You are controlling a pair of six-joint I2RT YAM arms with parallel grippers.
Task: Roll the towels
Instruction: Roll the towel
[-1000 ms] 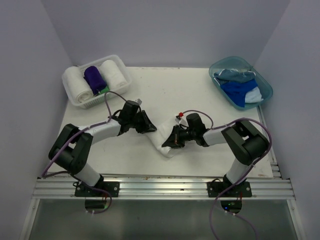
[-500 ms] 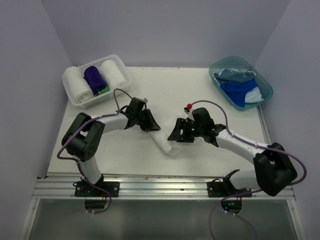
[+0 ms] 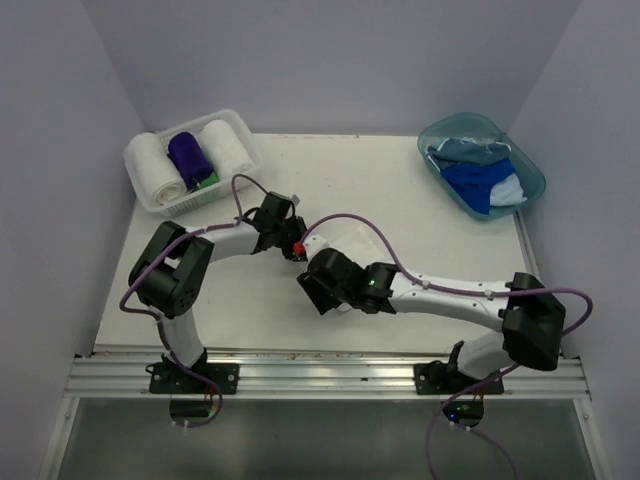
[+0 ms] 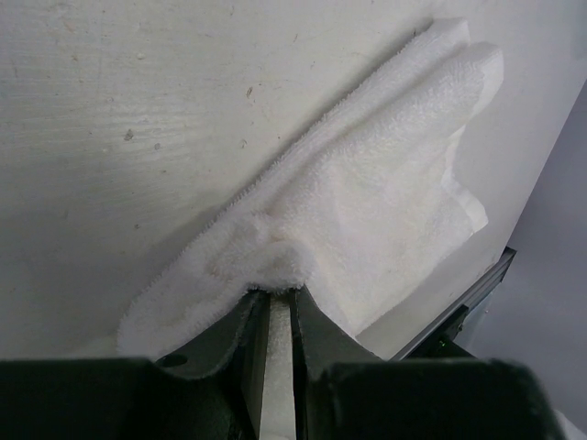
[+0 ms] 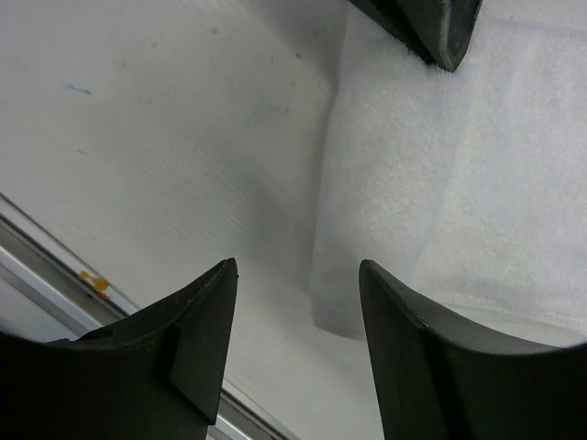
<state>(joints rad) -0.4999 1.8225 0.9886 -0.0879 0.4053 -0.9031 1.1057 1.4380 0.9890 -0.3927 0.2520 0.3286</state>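
One white table [image 3: 400,190], lilac walls [image 3: 330,60], left gripper [image 4: 278,298] pinching white towel [image 4: 367,211], right gripper [image 5: 298,270] spread

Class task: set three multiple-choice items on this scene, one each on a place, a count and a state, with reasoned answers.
1. The purple towel lies: A. in the lattice basket B. in the teal tub C. on the table.
2. How many white rolls are in that basket? A. one B. two C. four.
3. The left hand is: A. wide open B. shut on the flat white towel C. empty.
Answers: A, it sits between the white rolls; B, one flanks it each side; B, it pinches the towel's edge.
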